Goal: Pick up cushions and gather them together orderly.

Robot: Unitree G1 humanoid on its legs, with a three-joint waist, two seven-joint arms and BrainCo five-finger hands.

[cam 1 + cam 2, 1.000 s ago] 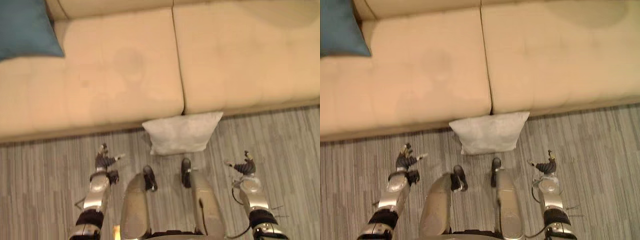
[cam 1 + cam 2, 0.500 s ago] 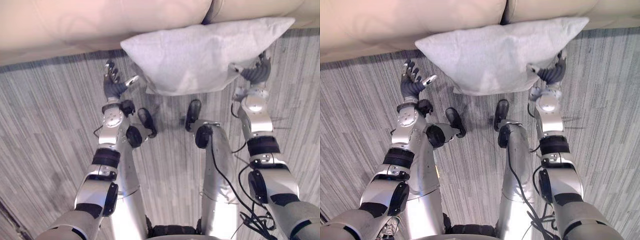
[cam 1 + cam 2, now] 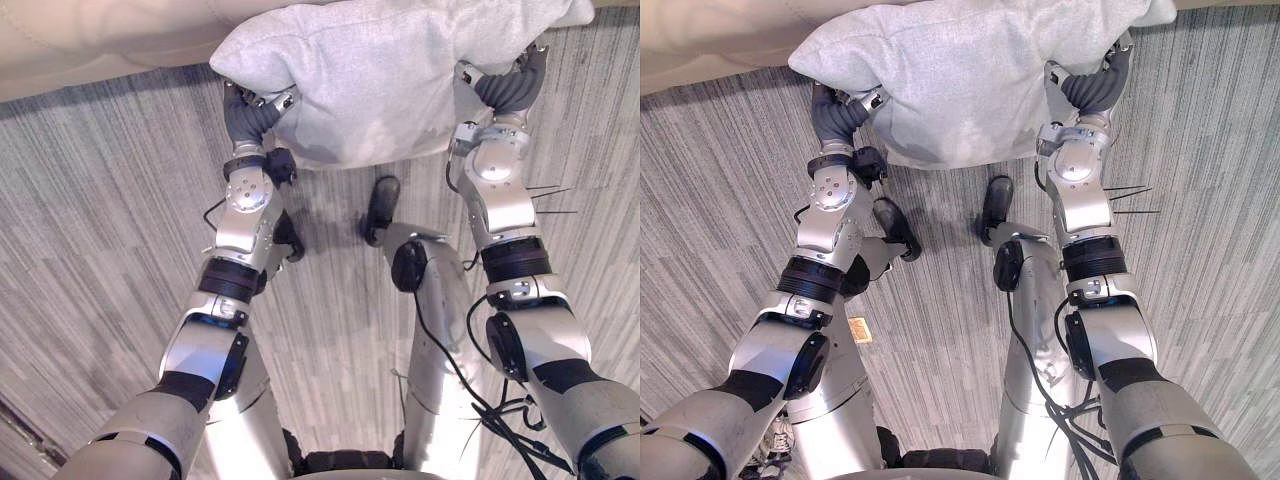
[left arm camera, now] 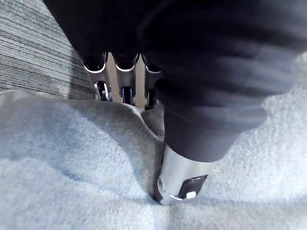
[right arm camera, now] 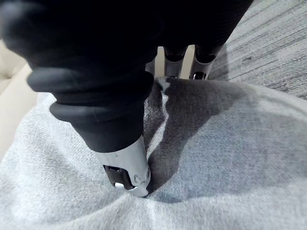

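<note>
A light grey cushion (image 3: 390,70) is held in front of the beige sofa (image 3: 80,40), over the striped carpet. My left hand (image 3: 250,115) grips its left edge and my right hand (image 3: 505,90) grips its right edge. In the left wrist view the thumb (image 4: 184,177) digs into the grey cloth (image 4: 72,158) while the fingers curl round the edge behind it. The right wrist view shows the same: the thumb (image 5: 124,167) presses a fold into the cushion (image 5: 230,153), fingers wrapped round the rim.
The sofa's front edge (image 3: 700,55) runs along the far side, just past the cushion. Grey striped carpet (image 3: 100,250) spreads out to the left and right of the arms.
The view has tipped down and closer. Both hands have moved in from beside the cushion and curled onto its left and right edges.
</note>
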